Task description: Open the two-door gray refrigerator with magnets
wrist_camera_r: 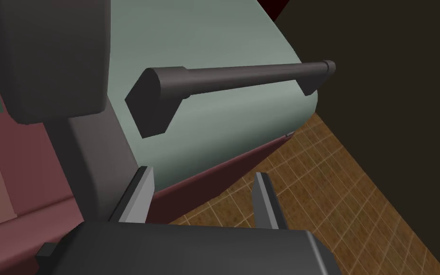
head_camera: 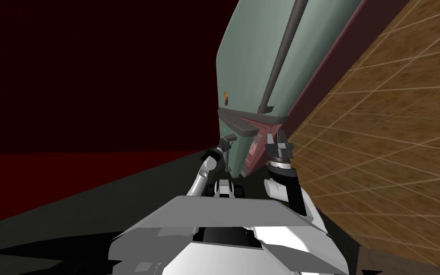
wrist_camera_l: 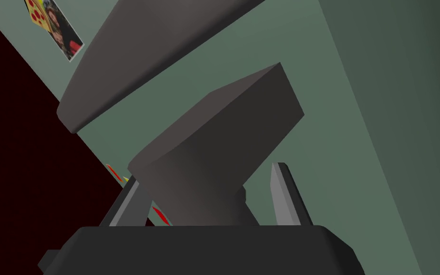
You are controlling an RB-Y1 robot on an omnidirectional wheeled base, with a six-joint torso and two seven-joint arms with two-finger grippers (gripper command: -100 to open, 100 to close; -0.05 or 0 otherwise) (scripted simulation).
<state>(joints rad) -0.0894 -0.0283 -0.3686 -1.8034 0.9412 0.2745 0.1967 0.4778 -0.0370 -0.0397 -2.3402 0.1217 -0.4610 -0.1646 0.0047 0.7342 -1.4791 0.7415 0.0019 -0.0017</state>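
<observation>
Fridge [head_camera: 247, 57] stands close ahead of us by the tiled floor [wrist_camera_r: 333, 191], a magnet [wrist_camera_l: 54, 26] on its door. Our left pincer [wrist_camera_l: 207, 176] sits apart astride the lower handle [wrist_camera_l: 224, 143], placed to pull it. The right pincer [wrist_camera_r: 203, 172], also apart, hangs beside the fridge, holding nothing.

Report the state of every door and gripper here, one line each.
Upper door, shut.
Lower door, seemingly ajar, with a pinkish surface exposed beside it.
Left gripper, open, fingers on either side of the lower door's handle.
Right gripper, open, holding nothing.
</observation>
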